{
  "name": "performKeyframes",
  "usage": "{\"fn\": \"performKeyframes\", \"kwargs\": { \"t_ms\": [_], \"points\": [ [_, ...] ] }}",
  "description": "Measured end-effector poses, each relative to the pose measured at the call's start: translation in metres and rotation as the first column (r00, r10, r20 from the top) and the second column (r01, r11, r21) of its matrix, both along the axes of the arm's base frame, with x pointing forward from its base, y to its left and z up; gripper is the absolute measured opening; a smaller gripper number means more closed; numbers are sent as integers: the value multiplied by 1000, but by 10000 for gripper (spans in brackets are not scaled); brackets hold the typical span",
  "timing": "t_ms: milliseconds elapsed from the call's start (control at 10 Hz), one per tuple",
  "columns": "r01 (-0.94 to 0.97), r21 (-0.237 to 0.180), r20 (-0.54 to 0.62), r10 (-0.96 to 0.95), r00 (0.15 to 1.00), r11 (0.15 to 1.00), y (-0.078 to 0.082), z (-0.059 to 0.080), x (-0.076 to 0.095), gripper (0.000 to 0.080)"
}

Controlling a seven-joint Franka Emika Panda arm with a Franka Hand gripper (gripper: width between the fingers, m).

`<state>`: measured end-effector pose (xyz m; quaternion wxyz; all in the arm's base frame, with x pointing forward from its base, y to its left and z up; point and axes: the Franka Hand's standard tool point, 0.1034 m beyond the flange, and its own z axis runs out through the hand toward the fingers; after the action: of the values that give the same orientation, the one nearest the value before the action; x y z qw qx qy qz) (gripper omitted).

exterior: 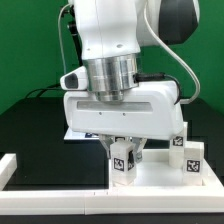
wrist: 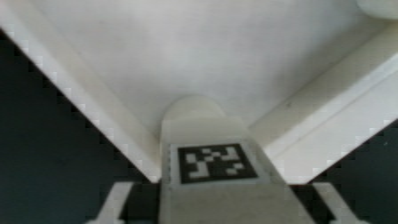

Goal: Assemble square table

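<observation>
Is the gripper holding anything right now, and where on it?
Yes. The gripper is shut on a white tagged leg, gripping its upper end, with the tagged lower part sticking out below the fingers over the tabletop.

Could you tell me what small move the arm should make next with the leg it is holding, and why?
Probably a short turn about the upright axis, to screw the leg in. The gripper holds a tagged leg upright over the tabletop, seemingly near its corner, though whether it has caught the thread cannot be told.
</observation>
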<state>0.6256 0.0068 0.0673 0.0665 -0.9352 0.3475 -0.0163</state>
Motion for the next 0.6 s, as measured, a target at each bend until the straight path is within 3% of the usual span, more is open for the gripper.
{"fn": "performKeyframes", "kwargs": {
  "t_ms": [100,300,500,600],
  "points": [
    [138,21,-21,-137,990,990,-1,0,-1,294],
    [480,73,-99,-472,876,874,-3,0,-3,294],
    [674,101,-149,-658,738,732,-3,0,-2,293],
    [691,100,-148,-676,722,716,-2,-1,-1,293]
  ]
}}
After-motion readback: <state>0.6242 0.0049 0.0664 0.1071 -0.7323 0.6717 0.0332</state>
